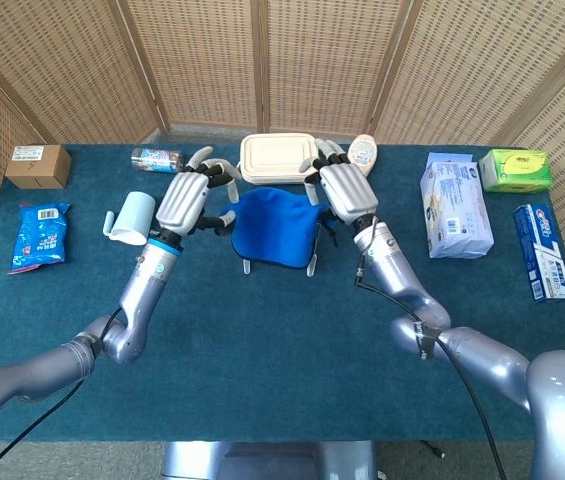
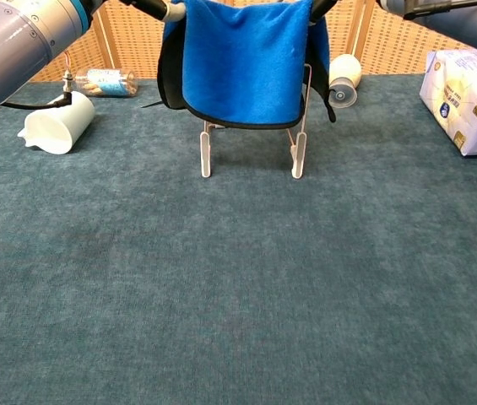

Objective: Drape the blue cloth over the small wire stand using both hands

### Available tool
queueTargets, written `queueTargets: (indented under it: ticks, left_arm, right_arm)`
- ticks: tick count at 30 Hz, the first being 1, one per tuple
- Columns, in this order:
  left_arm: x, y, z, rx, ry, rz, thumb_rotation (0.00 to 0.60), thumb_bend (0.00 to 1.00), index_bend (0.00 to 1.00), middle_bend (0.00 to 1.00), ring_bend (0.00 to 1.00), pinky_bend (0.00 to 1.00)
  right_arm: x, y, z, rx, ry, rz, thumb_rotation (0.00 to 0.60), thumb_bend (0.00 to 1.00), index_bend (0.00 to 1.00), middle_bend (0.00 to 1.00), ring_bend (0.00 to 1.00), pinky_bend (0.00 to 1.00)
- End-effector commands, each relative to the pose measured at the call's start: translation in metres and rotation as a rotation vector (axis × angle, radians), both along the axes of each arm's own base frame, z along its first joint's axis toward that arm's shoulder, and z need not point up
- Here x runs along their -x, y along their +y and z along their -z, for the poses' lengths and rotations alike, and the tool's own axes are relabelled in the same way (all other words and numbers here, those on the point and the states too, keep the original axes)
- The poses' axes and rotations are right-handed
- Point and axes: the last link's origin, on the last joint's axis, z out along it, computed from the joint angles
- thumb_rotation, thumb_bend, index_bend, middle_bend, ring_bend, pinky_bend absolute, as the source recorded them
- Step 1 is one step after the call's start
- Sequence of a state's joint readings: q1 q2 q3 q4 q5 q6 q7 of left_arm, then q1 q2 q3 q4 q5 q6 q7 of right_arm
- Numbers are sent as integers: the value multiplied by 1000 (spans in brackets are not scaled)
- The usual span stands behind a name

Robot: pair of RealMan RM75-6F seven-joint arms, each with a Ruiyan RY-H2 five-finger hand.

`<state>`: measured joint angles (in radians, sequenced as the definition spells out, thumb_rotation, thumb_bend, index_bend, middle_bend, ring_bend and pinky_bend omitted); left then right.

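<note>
Two silver robot hands are seen from the head view at the top corners of one fleecy blue cloth [image 1: 272,226], which is hung over the small wire stand [image 1: 311,265] at mid-table. The left hand [image 1: 188,201] is held knuckles-up with pale grey fingertips curled onto the cloth's left corner; the right hand [image 1: 347,193] is posed likewise at the right corner, and both appear to be gripping the fabric. One white cup [image 1: 132,217], one cardboard box [image 1: 39,165], one cream lidded container [image 1: 279,157], and one blue snack packet [image 1: 39,236] are laid on the teal felt table [image 1: 262,360]. From the chest view, the cloth [image 2: 242,63], edged in dark trim, is shown draped as a soft rectangle, with two white flat-tipped legs of the stand [image 2: 298,156] exposed below it. Dark fingers [image 2: 152,8] and the silver arms are visible here at the top edge.
</note>
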<state>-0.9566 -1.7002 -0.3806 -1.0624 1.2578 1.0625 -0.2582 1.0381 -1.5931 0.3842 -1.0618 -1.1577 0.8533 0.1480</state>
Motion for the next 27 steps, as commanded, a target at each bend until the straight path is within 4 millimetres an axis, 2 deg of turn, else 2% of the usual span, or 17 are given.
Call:
queueTargets:
  ticks: [1,27]
  left_arm:
    - [-1,0,1,1,3,2,600,457,715,397,272,81]
    - [2,-1,3,3,11,-7,600,457,714,397,272,80]
  right_arm:
    - [2,0,-2,3,0,5,600,388,782,332,35,66]
    - [19,3,-4,1,7,29,600,387,776,332,32,66]
